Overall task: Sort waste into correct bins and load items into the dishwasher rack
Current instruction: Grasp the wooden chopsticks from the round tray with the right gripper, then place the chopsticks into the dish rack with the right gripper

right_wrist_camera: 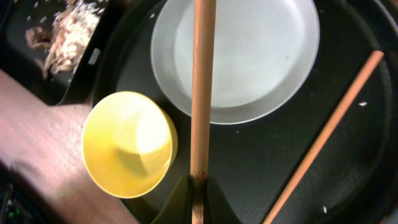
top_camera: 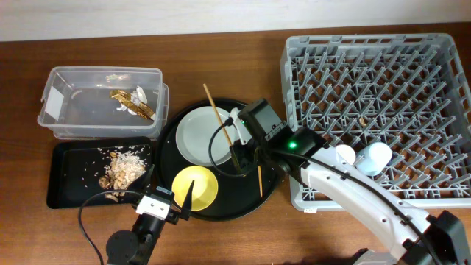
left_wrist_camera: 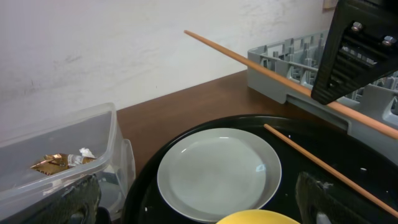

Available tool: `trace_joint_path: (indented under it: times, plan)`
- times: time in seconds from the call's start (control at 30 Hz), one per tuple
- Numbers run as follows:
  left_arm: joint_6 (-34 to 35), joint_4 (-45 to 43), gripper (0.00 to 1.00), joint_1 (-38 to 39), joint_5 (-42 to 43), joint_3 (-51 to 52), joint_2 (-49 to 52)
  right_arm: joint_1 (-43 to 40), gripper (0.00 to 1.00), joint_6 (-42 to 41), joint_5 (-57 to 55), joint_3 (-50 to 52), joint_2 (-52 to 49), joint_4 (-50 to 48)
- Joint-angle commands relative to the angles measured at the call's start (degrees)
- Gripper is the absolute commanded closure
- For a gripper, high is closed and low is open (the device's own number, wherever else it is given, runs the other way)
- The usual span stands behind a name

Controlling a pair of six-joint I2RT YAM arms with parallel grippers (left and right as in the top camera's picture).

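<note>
Nearest, the left hand (top_camera: 168, 193) is spread wide and empty, one finger over the yellow bowl (top_camera: 197, 185) on the round black tray (top_camera: 235, 202). A loose chopstick (top_camera: 259, 180) lies right of the bowl. The right hand (right_wrist_camera: 199, 190) pinches the other chopstick (right_wrist_camera: 202, 81) above the plate (top_camera: 200, 136), its fingers hiding the stick's near end. Left, scraps (top_camera: 124, 168) lie in the black tray (top_camera: 70, 177). Farther, wrapper (top_camera: 136, 105) and tissue (top_camera: 140, 93) sit in the clear tub (top_camera: 55, 103). In the rack (top_camera: 383, 73), a pale cup (top_camera: 375, 157) shows beside the arm, its colour unclear.

Right jaws tight on chopstick (right_wrist_camera: 202, 93); left jaws wide apart.
</note>
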State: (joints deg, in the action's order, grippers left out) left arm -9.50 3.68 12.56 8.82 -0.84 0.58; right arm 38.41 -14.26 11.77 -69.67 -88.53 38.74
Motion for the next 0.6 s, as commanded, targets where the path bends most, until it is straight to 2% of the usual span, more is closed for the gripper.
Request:
trace_joint_path:
  times: [0.0,0.03,0.1,0.2,0.23,0.27,0.3,0.37,0.47,0.53,0.57]
  plan:
    - [-0.9,0.0,0.00,-0.3,0.2,0.3,-0.3,1.4,0.96,-4.3,-1.2,-0.7,-2.4,0.5]
    - [-0.9,0.0,0.01,-0.3,0.2,0.3,-0.3,1.4,0.96,-9.2,-3.5,-0.7,-3.5,1.4]
    - [-0.9,0.0,0.01,-0.3,0.2,0.3,-0.3,1.4,0.96,-13.9,-3.5,-0.7,-4.2,2.4]
    - [-0.9,0.0,0.01,-0.3,0.2,0.3,-0.3,1.3,0.96,-13.5,-6.1,-0.7,-4.2,2.9]
    - [-0.9,0.0,0.01,-0.3,0.2,0.3,-0.3,1.2,0.96,-15.0,-8.7,-0.7,-4.2,4.0]
    - [-0.9,0.0,0.01,-0.3,0.2,0.3,-0.3,0.6,0.96,-21.2,-13.2,-0.7,-4.2,6.4]
    - [-0.9,0.0,0.01,-0.3,0.2,0.3,-0.3,-0.3,0.96,-21.2,-12.8,-0.8,-4.1,6.6]
    - [-0.9,0.0,0.01,-0.3,0.2,0.3,-0.3,-3.1,0.96,-14.4,-12.7,-2.6,-2.9,8.2]
    - [-0.9,0.0,0.01,-0.3,0.2,0.3,-0.3,-14.1,0.96,-9.5,-14.9,-6.1,-2.2,12.0]
    - [-0.9,0.0,0.01,-0.3,0.2,0.3,-0.3,-23.2,0.96,-1.8,-13.0,-6.1,-4.0,11.9]
    - [-0.9,0.0,0.01,-0.3,0.2,0.3,-0.3,-24.7,0.96,1.6,-12.4,-6.1,-6.4,12.1]
